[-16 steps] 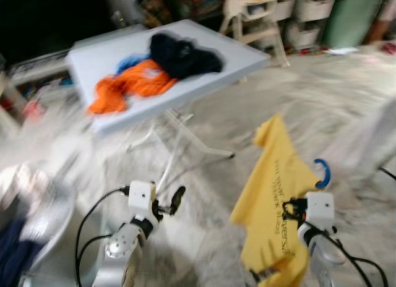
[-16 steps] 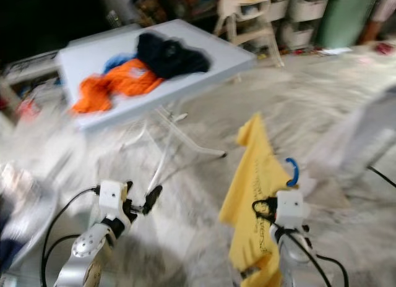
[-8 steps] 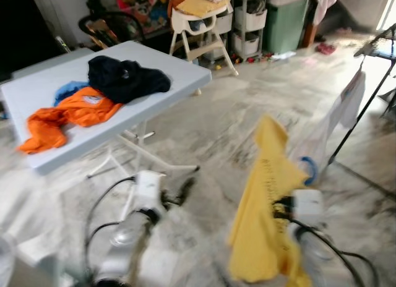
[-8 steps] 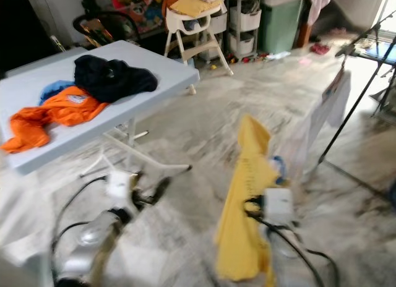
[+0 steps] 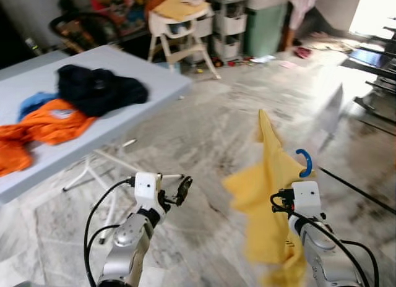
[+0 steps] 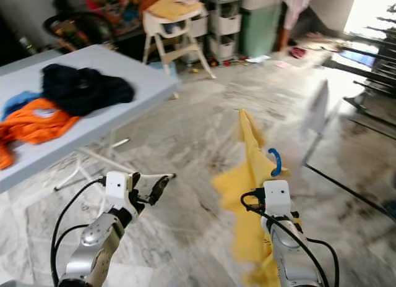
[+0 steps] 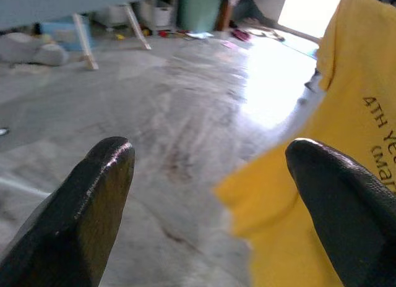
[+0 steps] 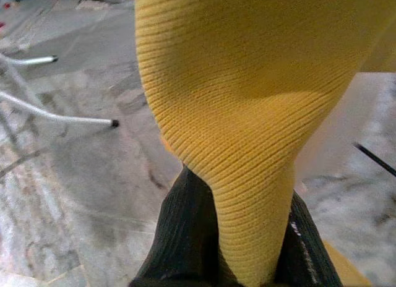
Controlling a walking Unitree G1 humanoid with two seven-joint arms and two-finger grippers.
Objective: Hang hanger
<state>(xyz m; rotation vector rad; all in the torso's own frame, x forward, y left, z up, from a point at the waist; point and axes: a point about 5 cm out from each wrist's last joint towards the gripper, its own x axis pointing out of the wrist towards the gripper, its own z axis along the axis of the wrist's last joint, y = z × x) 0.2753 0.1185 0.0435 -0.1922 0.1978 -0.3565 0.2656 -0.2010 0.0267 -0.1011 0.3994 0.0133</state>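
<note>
So the robot's turning away from the counter [image 5: 93, 123] toward the bright side, right gripper [image 8: 232, 253] jaws clamping the yellow shirt [image 5: 269, 194] on its blue-hooked hanger [image 5: 305, 162], left gripper [image 7: 210, 194] jaws gaping empty.

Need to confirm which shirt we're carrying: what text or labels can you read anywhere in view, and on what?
"4TH YE" over "(MAR", both cut off by the picture's right edge: black print on the yellow T-shirt, left wrist view.
Print on the same shirt in the head views: too blurred to read.
Orange garment on the table: pale patch, unreadable.
Nothing else legible.
</note>
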